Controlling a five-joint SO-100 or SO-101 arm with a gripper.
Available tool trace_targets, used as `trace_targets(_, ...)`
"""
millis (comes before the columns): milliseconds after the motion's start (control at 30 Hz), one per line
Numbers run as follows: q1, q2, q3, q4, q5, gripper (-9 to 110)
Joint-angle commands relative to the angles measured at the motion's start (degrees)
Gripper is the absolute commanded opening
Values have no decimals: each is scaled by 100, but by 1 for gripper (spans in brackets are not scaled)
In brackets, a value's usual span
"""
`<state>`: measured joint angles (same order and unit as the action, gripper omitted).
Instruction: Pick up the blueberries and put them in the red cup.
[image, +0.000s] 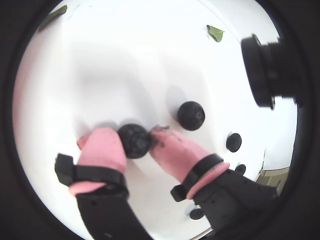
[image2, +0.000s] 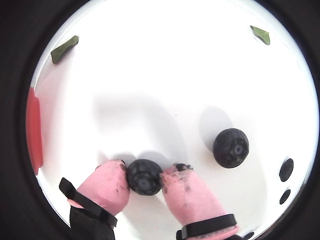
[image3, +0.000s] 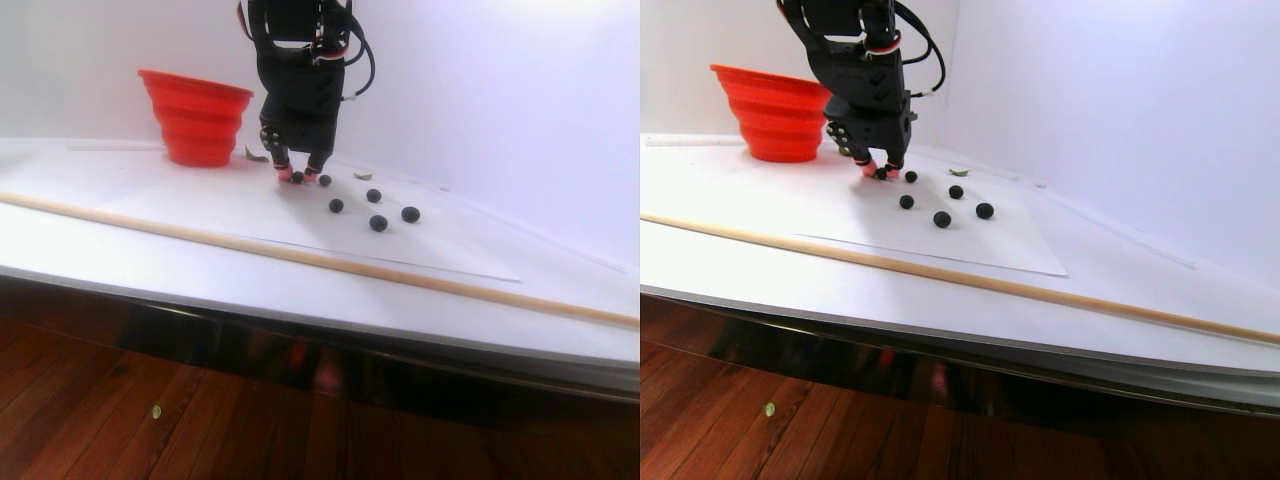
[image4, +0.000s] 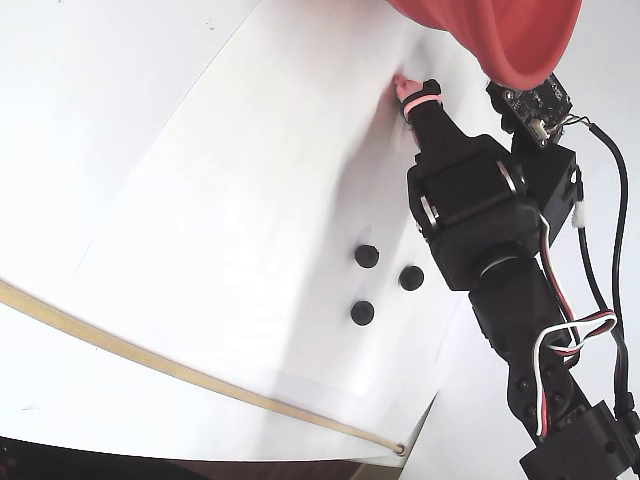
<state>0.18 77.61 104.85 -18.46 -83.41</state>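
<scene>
The claw (image2: 145, 182) grips one of the blueberries (image2: 144, 177) between its pink fingertips (image2: 186, 191), low on the white sheet (image3: 240, 205) covering the table (image3: 120, 260). The berry is round, matte black-blue, faintly dimpled. A second berry (image2: 231, 147) lies just beside it; others (image3: 378, 223) sit scattered nearby. The red cup (image3: 195, 115), ribbed and wide-rimmed, stands close behind the arm.

Open white tabletop (image2: 165, 60) fills the upper frame in a wrist view. One loose berry (image2: 230, 147) sits lower right. The red cup (image2: 33, 130) hugs the left edge.
</scene>
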Motion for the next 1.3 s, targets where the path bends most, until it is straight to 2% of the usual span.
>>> trace_targets(0,35,615,-18,-158,-44,11)
trace_targets(1267,-255,2505,870,554,-211,11)
